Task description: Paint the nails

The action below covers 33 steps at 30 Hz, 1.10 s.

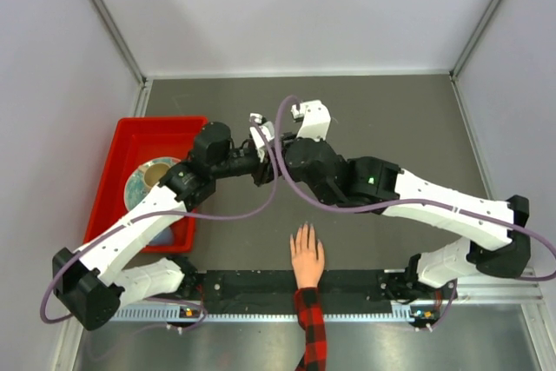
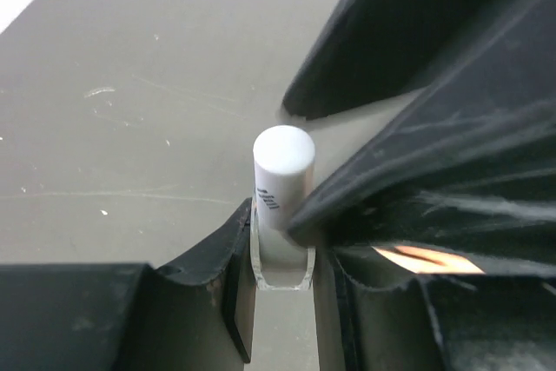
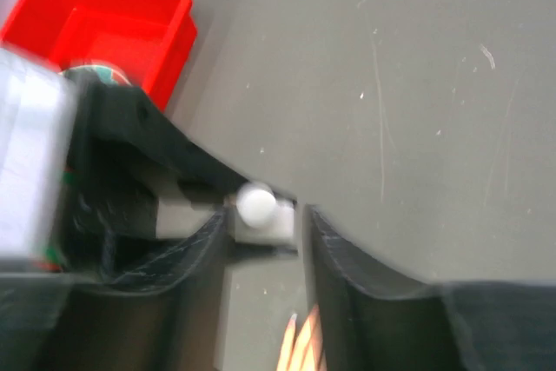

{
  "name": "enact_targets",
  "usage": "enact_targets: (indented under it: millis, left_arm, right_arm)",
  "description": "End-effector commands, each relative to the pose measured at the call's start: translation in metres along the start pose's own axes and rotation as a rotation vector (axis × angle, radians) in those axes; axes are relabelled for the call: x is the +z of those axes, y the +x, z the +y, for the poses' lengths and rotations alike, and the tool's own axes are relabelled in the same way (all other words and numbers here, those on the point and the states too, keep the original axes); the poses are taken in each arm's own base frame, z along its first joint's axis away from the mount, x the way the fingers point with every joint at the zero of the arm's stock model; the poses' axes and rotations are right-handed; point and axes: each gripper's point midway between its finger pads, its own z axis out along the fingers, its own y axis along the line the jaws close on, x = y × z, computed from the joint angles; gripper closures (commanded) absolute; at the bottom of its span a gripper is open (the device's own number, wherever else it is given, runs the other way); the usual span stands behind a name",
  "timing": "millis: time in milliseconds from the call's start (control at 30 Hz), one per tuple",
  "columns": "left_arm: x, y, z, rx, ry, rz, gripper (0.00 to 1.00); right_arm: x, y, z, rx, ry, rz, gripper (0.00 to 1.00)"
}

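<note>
While the nails (image 1: pixel 304 230) are too small in the overhead view to show any colour, they tip the five fingers of a hand (image 1: pixel 307 258) that lies flat, palm down, on the grey tabletop (image 1: pixel 391 119). It sits at the near edge between the two arm bases, fingers pointing away from them. A red-and-black plaid sleeve (image 1: pixel 311 327) runs back from the wrist.

Both sets of jaws are well beyond the fingertips, farther up the tabletop and a little to the left, touching neither the hand nor the nails. In the right wrist view the fingertips just show at the bottom edge, below the gap between that arm's jaws.

The left gripper (image 2: pixel 282 241) has its jaws closed on a small clear glass bottle (image 2: pixel 283 274), clamping its flat sides and holding it upright. A white cap (image 2: pixel 283 167) stands above them.

The right gripper (image 3: pixel 276 211) meets it from the other side with its jaws apart, straddling the cap. In the left wrist view one of its black fingers (image 2: pixel 417 180) touches the side of the cap, and the other stands clear of it.

Off to the left, a red bin (image 1: pixel 130 141) sits on the tabletop with a round dish (image 1: pixel 148 178) in it, partly hidden under the left arm
</note>
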Motion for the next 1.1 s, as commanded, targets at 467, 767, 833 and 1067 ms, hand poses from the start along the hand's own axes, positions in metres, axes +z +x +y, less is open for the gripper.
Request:
enact_targets:
  millis: [467, 767, 833, 1067]
  left_arm:
    - [-0.025, -0.044, -0.097, 0.048, 0.696, -0.141, 1.0]
    - [-0.03, -0.045, -0.105, -0.006, 0.775, -0.129, 1.0]
    - [-0.03, -0.044, -0.106, -0.007, 0.779, -0.128, 1.0]
    - [-0.03, -0.045, -0.105, -0.006, 0.778, -0.129, 1.0]
  right_arm:
    - [-0.106, -0.001, 0.009, -0.416, -0.901, 0.094, 0.25]
    - [-0.089, -0.023, 0.006, -0.47, -0.918, 0.073, 0.55]
    - [-0.087, -0.023, 0.007, -0.477, -0.923, 0.076, 0.51]
    - [-0.086, -0.017, 0.023, -0.485, -1.021, 0.121, 0.48]
